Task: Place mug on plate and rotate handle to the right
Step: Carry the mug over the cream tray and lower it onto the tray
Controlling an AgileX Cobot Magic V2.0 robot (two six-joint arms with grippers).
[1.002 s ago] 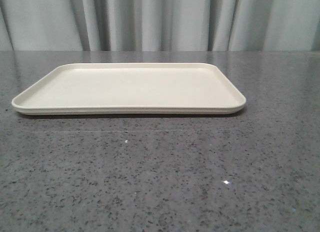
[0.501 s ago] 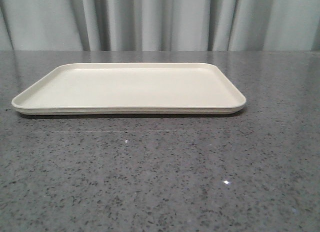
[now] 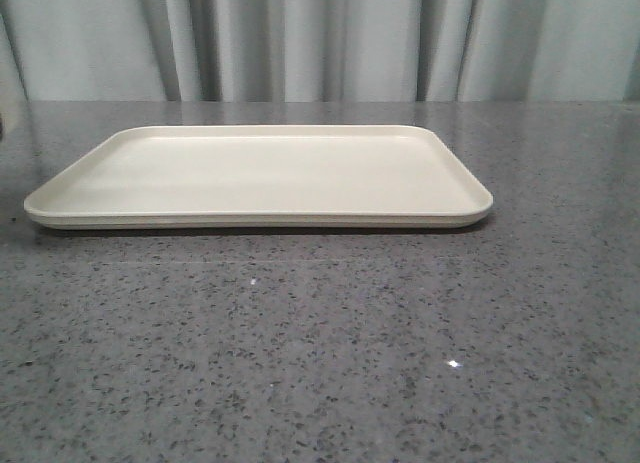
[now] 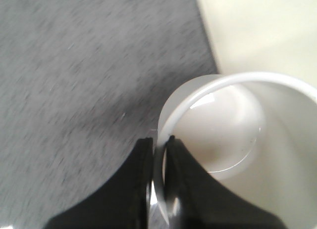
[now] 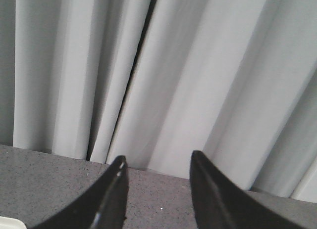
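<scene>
the left claw [image 4: 159,155] is clamped narrow on the rim of the white mug [image 4: 237,140], one finger inside the wall and one outside, holding it above the grey speckled table [image 4: 89,80] just beside a corner of the cream plate [image 4: 262,26]. the right claw [image 5: 156,184] is spread wide with nothing between its fingers, facing the grey curtain [image 5: 198,66]. in the front view the plate [image 3: 255,173] lies flat on the table [image 3: 320,353] with nothing on it.
</scene>
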